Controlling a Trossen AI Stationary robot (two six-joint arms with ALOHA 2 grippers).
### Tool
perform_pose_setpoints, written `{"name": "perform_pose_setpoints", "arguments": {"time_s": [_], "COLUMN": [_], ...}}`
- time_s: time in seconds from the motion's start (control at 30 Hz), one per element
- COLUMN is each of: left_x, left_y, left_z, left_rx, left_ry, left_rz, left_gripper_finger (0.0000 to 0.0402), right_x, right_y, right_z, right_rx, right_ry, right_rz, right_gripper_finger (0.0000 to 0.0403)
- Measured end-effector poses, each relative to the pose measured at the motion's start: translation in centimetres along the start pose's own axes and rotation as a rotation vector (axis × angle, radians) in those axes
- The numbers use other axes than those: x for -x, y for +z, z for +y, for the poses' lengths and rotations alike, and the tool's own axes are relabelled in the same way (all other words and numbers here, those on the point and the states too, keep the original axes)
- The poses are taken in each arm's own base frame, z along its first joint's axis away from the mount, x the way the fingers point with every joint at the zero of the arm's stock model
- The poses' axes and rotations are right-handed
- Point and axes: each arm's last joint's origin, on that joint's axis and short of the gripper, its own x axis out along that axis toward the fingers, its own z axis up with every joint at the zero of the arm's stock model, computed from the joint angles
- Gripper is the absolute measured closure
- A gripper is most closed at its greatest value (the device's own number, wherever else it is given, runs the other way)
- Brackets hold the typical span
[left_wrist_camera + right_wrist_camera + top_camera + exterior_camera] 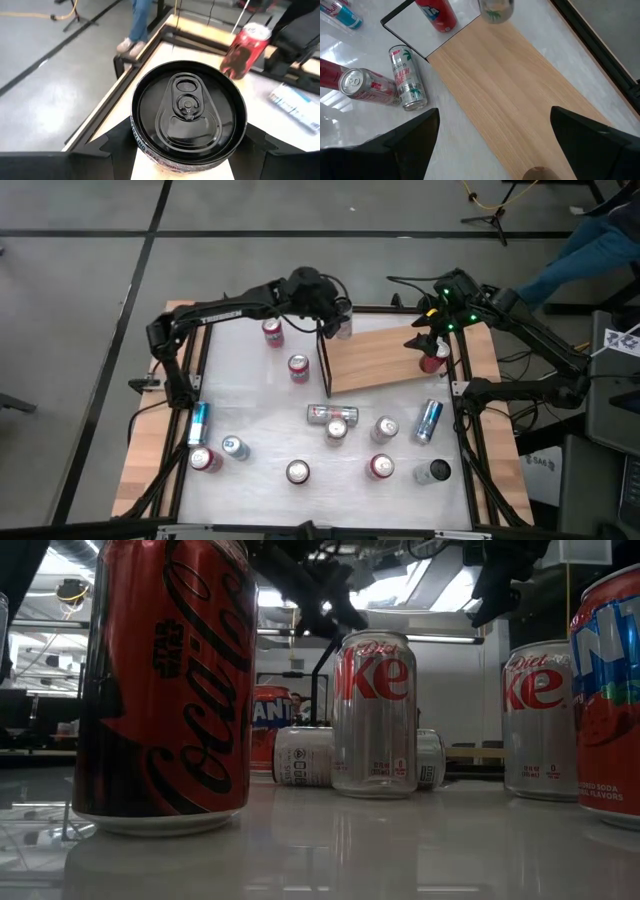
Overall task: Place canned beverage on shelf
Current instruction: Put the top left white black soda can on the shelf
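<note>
The shelf is a light-brown board lying flat on the white table, with a thin black upright frame at its left end. My left gripper reaches in from the left and is shut on a can with a black lid. The can hangs over the board's far left corner and also shows as a pale can. A red can stands on the board's right end. My right gripper hovers open just above and beside that red can, touching nothing. My left gripper pinches the can's side wall between its two fingers, one on each side, just below the top rim. The fingers come from the table's left, slanting downward. The can stays upright, lid up; whether its base touches the board I cannot tell.
Two red cans stand left of the frame. Several more cans stand or lie on the table's near half, some looming large in the low view. A person's legs in jeans show beyond the far edge.
</note>
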Motion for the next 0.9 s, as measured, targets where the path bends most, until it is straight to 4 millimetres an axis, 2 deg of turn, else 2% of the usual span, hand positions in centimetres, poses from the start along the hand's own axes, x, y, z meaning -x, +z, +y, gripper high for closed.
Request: {"name": "perform_pose_setpoints", "arguments": {"time_s": [0.4,0.9], "left_x": [-1.8,-3.2], "left_y": [-2.2,-4.8], "left_z": [0.4,0.7], "left_rx": [0.006,-0.004], "left_ry": [0.018,0.021], "left_rz": [0.086,0.055], "left_gripper_finger": [0.0174,0.0174], "right_x": [0.0,0.0], "right_y": [0.0,0.0], "right_z": [0.0,0.0], "right_rx": [0.001,0.001], "right_ry": [-0.003,-0.003], "right_rz": [-0.002,-0.002], "right_gripper_finger": [0.0033,0.0033]}}
